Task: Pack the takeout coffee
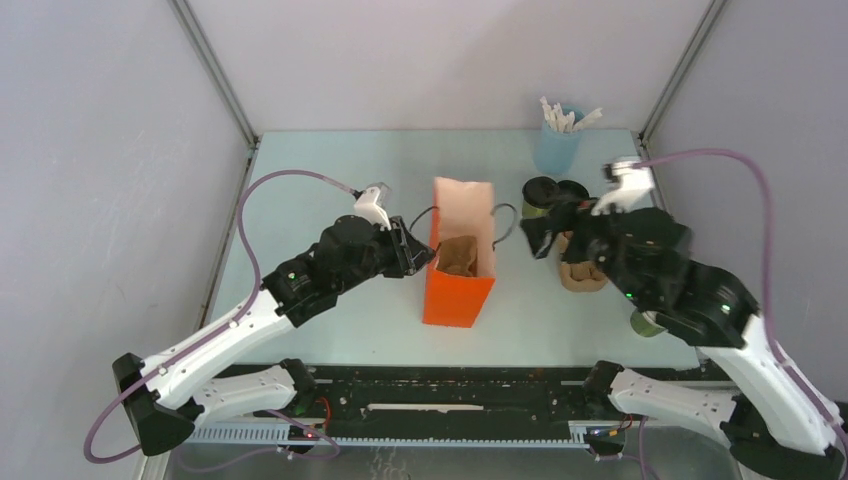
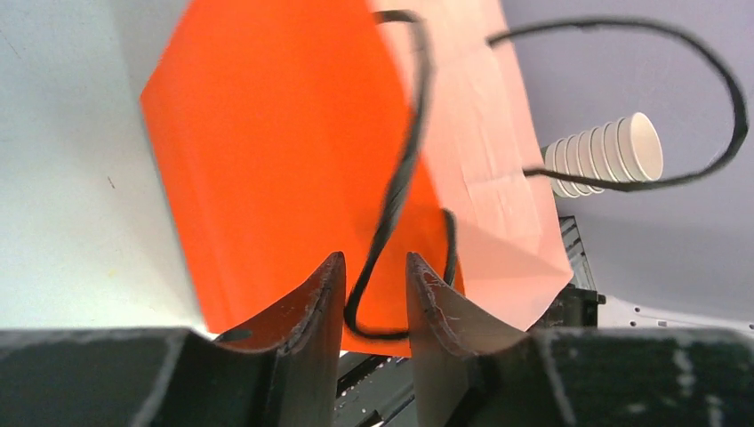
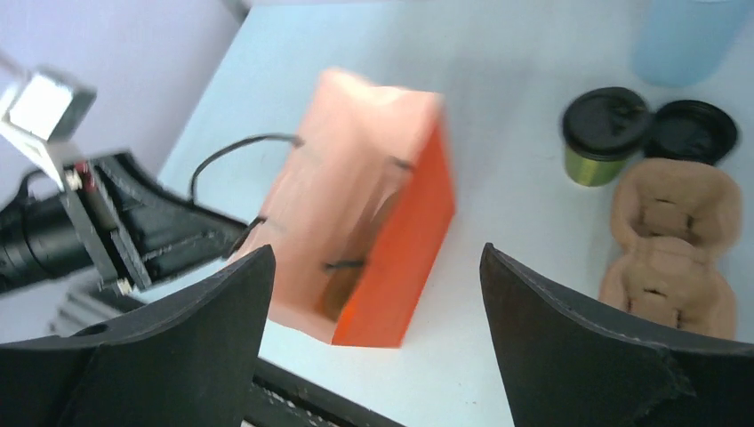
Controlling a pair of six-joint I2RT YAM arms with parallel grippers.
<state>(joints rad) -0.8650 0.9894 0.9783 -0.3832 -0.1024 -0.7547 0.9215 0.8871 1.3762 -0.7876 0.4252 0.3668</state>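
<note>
Right of the orange bag, on the table: takeout coffee, upright, lid on, beside a cardboard cup tray. Right gripper is spread wide and empty; it's the nearer arm. The cup lies ahead and right of its jaws. Left gripper is narrowly apart around the bag's cord handle, not pinching.

Olive-green, black-lidded takeout coffee, upright, on table
</note>
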